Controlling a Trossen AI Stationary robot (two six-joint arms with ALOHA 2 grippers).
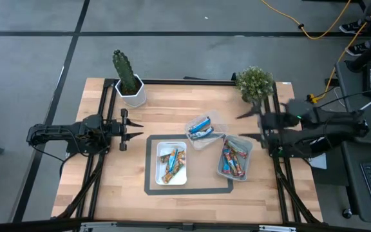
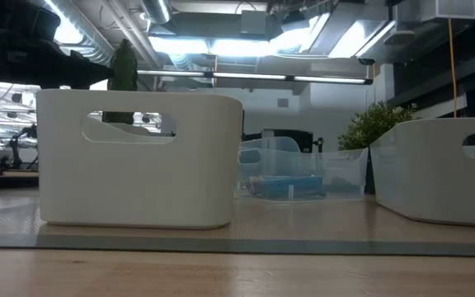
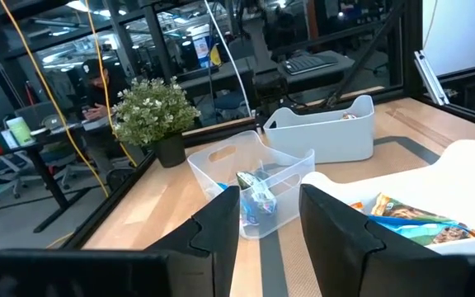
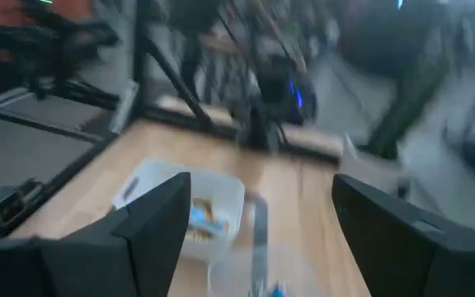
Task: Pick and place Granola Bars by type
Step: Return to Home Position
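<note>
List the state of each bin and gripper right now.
White bin: upright, holds gold-brown bars.
Clear bin: upright, holds blue bars.
Gray bin: upright, holds red bars.
Left gripper: mostly closed, empty.
Right gripper: open, empty.

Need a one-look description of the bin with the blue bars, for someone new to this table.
On the wooden table, find the dark rectangle marked mid-table. The clear bin sits on its far edge, between the white bin and the gray bin. It alone is see-through, and it holds blue-silver bars.
</note>
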